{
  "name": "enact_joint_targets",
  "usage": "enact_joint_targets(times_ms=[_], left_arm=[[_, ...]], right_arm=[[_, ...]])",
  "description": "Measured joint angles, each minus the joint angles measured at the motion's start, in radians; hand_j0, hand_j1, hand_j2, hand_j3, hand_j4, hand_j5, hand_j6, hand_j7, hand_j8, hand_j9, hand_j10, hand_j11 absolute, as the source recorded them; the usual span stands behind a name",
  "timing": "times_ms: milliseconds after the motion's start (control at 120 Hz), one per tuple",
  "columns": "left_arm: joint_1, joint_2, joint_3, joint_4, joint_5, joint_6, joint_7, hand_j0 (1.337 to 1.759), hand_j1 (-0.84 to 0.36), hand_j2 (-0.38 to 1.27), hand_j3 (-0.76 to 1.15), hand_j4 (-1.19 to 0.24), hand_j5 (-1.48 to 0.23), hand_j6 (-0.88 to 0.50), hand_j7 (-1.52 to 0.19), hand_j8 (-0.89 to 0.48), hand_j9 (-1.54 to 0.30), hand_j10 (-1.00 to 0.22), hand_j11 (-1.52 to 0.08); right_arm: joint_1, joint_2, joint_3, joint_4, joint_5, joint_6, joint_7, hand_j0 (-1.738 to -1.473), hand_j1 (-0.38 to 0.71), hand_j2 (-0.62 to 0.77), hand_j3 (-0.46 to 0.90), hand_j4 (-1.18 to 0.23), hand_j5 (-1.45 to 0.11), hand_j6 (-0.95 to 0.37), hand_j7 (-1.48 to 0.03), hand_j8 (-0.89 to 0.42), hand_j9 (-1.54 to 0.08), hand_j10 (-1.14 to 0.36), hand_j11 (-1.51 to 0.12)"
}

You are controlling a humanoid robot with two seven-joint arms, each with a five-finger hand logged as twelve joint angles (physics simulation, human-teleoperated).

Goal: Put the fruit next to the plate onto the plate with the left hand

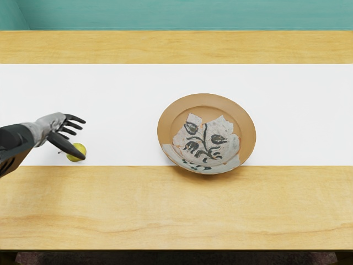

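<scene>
down at the near-left edge of the white runner point(165, 83), small yellow-green fruit point(79, 148), sitting loose on it, not lifted. well apart from the plate point(167, 128), lying flat to the right at mid-runner, dark flower pattern up, nothing on it. sensible layout: fruit out on the left, within the left arm's reach, plate open for the drop. right over the fruit, left hand point(57, 131), arm in from the left edge, fingers point(75, 118) fanned wide above and behind it, thumb point(66, 145) slanting across its near side. touching or just short, hard to call. no closed grip, nothing held. reads as the reach-and-close step, carry not yet begun. wooden table point(165, 204) under it all.
</scene>
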Motion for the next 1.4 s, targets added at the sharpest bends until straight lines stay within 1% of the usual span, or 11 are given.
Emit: enact_joint_targets(times_ms=[233,525,817,1058,1242,1400], left_arm=[[0.006,-0.007,0.0,-0.001,0.0,-0.001,0.001,1.658,-0.08,0.07,0.0,-0.36,-0.47,-0.36,-0.47,-0.36,-0.47,-0.36,-0.47],[0.009,0.002,0.012,-0.008,0.0,-0.005,0.011,1.658,-0.11,0.08,0.0,-0.38,-0.5,-0.38,-0.5,-0.38,-0.5,-0.38,-0.5],[0.01,0.0,0.013,-0.01,0.0,-0.005,0.012,1.658,-0.18,0.09,0.0,-0.45,-0.58,-0.45,-0.58,-0.43,-0.58,-0.45,-0.58],[0.023,0.001,0.014,-0.01,0.001,-0.005,0.012,1.658,-0.22,0.1,0.0,-0.48,-0.62,-0.48,-0.61,-0.49,-0.62,-0.48,-0.62],[0.023,-0.001,0.014,-0.01,0.001,-0.005,0.012,1.658,-0.27,0.11,0.0,-0.52,-0.67,-0.52,-0.67,-0.49,-0.67,-0.52,-0.67],[0.023,0.007,0.017,-0.01,-0.001,-0.006,0.011,1.657,-0.31,0.14,0.0,-0.56,-0.75,-0.56,-0.75,-0.43,-0.74,-0.56,-0.74]], right_arm=[[0.0,0.0,0.0,0.0,0.0,0.0,0.0,-1.658,-0.33,0.0,0.0,-0.02,-0.02,-0.02,-0.02,-0.02,-0.02,-0.02,-0.02],[0.0,0.0,0.0,0.0,0.0,0.0,0.0,-1.658,-0.33,0.0,0.0,-0.02,-0.02,-0.02,-0.02,-0.02,-0.02,-0.02,-0.02],[0.0,0.0,0.0,0.0,0.0,0.0,0.0,-1.658,-0.33,0.0,0.0,-0.02,-0.02,-0.02,-0.02,-0.02,-0.02,-0.02,-0.02],[0.0,0.0,0.0,0.0,0.0,0.0,0.0,-1.658,-0.33,0.0,0.0,-0.02,-0.02,-0.02,-0.02,-0.02,-0.02,-0.02,-0.02],[0.0,0.0,0.0,0.0,0.0,0.0,0.0,-1.658,-0.33,0.0,0.0,-0.02,-0.02,-0.02,-0.02,-0.02,-0.02,-0.02,-0.02],[0.0,0.0,0.0,0.0,0.0,0.0,0.0,-1.658,-0.33,0.0,0.0,-0.02,-0.02,-0.02,-0.02,-0.02,-0.02,-0.02,-0.02]])
